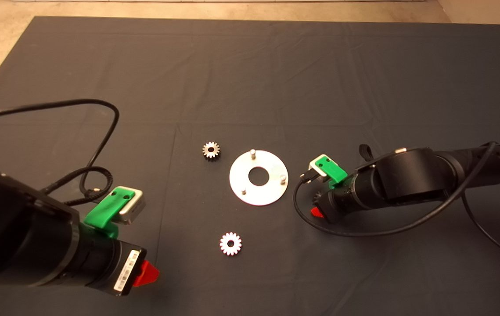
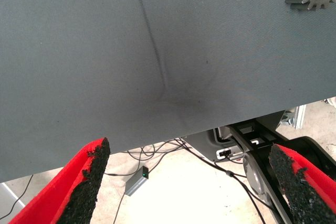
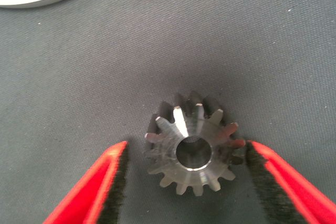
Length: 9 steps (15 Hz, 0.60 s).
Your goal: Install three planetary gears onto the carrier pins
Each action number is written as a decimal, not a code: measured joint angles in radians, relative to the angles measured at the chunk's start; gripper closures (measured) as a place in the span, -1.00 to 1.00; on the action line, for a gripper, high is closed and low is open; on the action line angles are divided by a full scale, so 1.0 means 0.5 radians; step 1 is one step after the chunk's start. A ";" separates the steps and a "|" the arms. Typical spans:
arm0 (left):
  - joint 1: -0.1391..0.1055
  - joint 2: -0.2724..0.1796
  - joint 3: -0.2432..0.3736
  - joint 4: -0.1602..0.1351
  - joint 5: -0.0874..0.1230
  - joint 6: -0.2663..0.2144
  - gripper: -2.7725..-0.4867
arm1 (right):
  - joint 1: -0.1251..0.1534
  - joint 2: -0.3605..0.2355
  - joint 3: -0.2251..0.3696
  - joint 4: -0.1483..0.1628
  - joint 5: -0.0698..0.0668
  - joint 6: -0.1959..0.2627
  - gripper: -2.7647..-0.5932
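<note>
Gear [image 3: 193, 149] lies flat between the right gripper's [image 3: 186, 182] open fingers beside the disc [image 1: 258, 177]; left gripper [image 2: 191, 182] waits open.

No text, brand or number can be read anywhere. The only printed item is a small white rectangular sticker [image 1: 127, 272] on the black wrist housing of the left arm, at about seven o'clock from the flat round silver disc [image 1: 258, 177]; it carries dark barcode-like marks that are too small to make out. The metal parts, the dark mat [image 1: 276, 79] and the green camera mounts show no lettering.
</note>
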 joint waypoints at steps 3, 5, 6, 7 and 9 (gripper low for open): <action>0.000 0.000 0.000 0.000 0.000 0.000 -0.47 | 0.000 0.000 -0.005 -0.017 0.000 -0.001 0.27; 0.001 0.000 0.000 0.000 0.001 0.000 -0.47 | 0.000 0.000 -0.005 -0.021 0.000 -0.001 0.32; 0.000 0.000 0.000 0.000 0.000 0.000 -0.47 | 0.000 0.000 -0.005 -0.025 0.000 -0.001 0.39; 0.000 0.000 0.000 0.000 0.000 0.000 -0.47 | 0.000 0.000 -0.005 -0.026 0.002 -0.001 0.41; 0.000 0.000 0.000 0.000 0.000 0.000 -0.47 | -0.001 0.000 -0.005 -0.026 0.004 -0.001 0.48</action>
